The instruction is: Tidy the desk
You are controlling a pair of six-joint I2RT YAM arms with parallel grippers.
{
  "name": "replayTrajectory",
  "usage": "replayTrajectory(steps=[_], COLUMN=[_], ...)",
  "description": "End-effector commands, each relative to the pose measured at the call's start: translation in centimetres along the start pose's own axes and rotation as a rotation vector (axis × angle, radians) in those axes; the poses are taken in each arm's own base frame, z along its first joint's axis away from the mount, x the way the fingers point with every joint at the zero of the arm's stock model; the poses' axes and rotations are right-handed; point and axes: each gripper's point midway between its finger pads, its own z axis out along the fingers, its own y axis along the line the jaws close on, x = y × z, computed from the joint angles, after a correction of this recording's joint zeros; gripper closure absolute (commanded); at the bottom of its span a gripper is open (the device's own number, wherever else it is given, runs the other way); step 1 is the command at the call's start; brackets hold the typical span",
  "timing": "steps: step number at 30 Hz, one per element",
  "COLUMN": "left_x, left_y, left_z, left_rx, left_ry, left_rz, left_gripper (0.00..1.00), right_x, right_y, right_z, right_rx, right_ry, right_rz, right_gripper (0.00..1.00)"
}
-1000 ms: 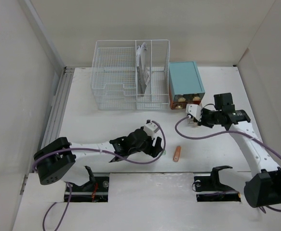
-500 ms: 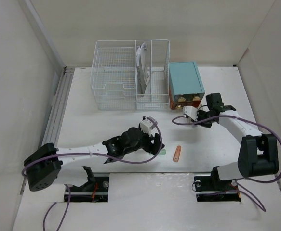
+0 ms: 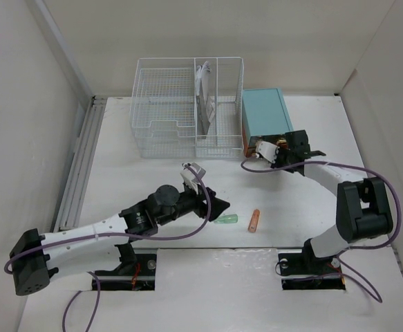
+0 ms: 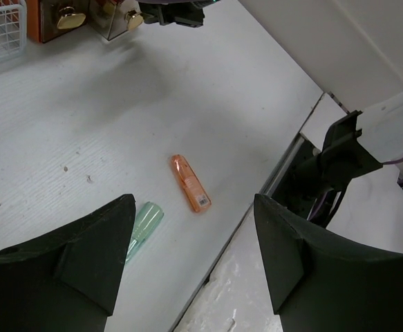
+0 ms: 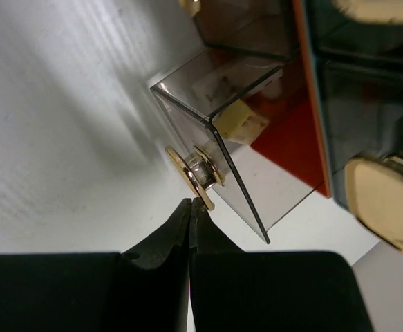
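A: Your left hand (image 3: 213, 205) is held well above the table (image 3: 139, 173), its jaws wide and holding nothing. Just ahead of it a pale green tube (image 4: 146, 220) and an orange tube (image 4: 191, 183) lie on the white top, near each other but apart.

B: Your right hand (image 5: 191, 207) is pinched fully together, with nothing in it. Its tips sit right at the rim of the gold knob (image 5: 194, 176) on a smoky clear drawer (image 5: 239, 187). I can't tell whether they touch it. That drawer stands out from the teal cabinet (image 3: 265, 114), and a yellow block (image 5: 240, 119) lies inside.

A: The table spans the whole floor of the walled booth beneath both your arms, with the metal rail (image 3: 80, 166) along its left edge.

B: At the back, the wire basket (image 3: 166, 104) stands just beside the cabinet.
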Motion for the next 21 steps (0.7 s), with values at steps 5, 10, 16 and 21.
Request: replayTrajectory(steps=[5, 10, 16, 21], left_x=[1.2, 1.6, 0.5, -0.6], left_y=[0.6, 0.6, 0.0, -0.7], left_z=[-0.5, 0.1, 2.0, 4.7], left_rx=[-0.02, -0.006, 0.057, 0.158], left_ry=[0.017, -0.006, -0.102, -0.17], left_rz=[-0.034, -0.081, -0.183, -0.314], left_gripper=[0.34, 0.33, 0.33, 0.38], right_x=[-1.4, -2.7, -2.6, -2.4], right_y=[-4.2, -5.8, -7.0, -6.1], right_z=[1.6, 1.9, 1.2, 0.3], right_rx=[0.179, 0.289, 0.404, 0.375], right_ry=[0.023, 0.014, 0.015, -0.005], right_rz=[0.057, 0.072, 0.101, 0.101], right_gripper=[0.98, 0.98, 0.98, 0.98])
